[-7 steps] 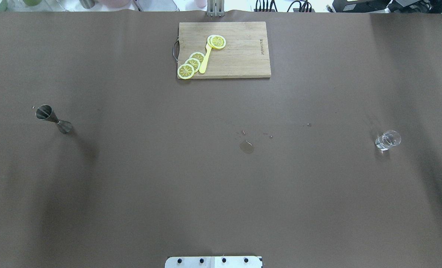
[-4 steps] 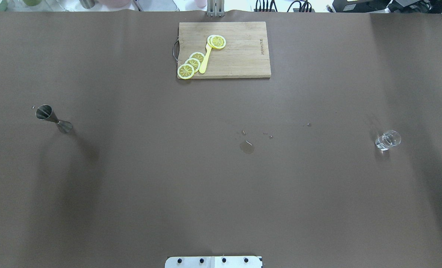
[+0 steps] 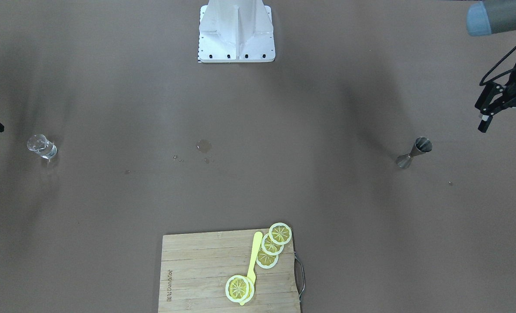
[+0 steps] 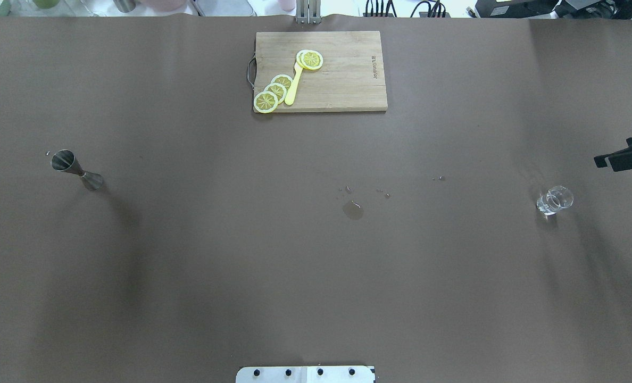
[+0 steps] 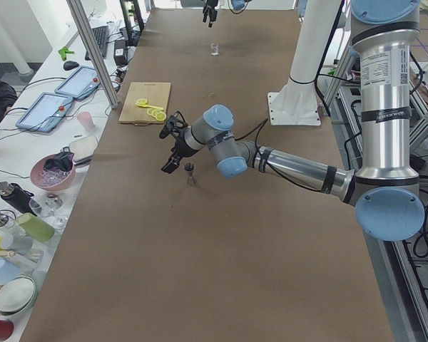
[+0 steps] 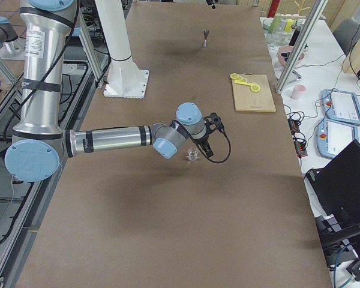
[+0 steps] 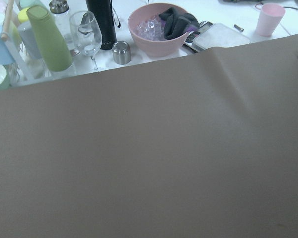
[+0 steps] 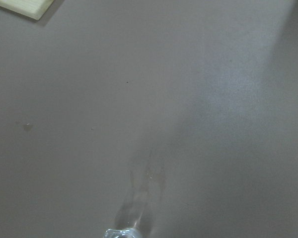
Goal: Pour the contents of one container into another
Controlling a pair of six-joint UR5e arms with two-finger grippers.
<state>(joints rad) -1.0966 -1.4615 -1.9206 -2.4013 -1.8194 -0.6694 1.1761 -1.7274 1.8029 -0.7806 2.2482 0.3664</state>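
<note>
Left tool [image 3: 505, 129]: fingers spread apart, nothing between them; it hangs over the bench's left end, pointing down.
Left tool to jigger: near, on the jigger's outer side and a little farther from the robot; not touching.
Right tool [image 4: 625, 154]: only partly in the overhead view, at its right edge; two black fingers show with a gap between them, and they hold nothing.
Right tool to glass cup: near, on the cup's outer side and slightly farther from the robot; clear of it.
Jigger [image 3: 414, 153]: stands upright on the bench at the robot's left, one cone down, the open cone up; nothing grips it.
Glass cup [image 4: 554, 200]: stands upright on the bench at the robot's right, well apart from the jigger; whether it holds liquid cannot be told.
Wet patch [image 4: 352, 210]: a small dark spot with a few droplets beside it, about midway between jigger and cup.
Bench [image 4: 215, 276]: covered in plain brown sheet.
Cutting board [image 4: 342, 80]: wooden, at the far middle edge of the bench, metal handle on its left end in the overhead view.
Lemon slices [image 4: 273, 93]: several yellow rounds lie on the board, overlapping, with a yellow utensil [image 4: 292, 88] among them.
Beyond the bench's far edge, toward the left: a pink bowl [image 7: 156, 29], a wine glass [image 7: 85, 30] and a green bottle [image 7: 49, 38] on a white surface.
</note>
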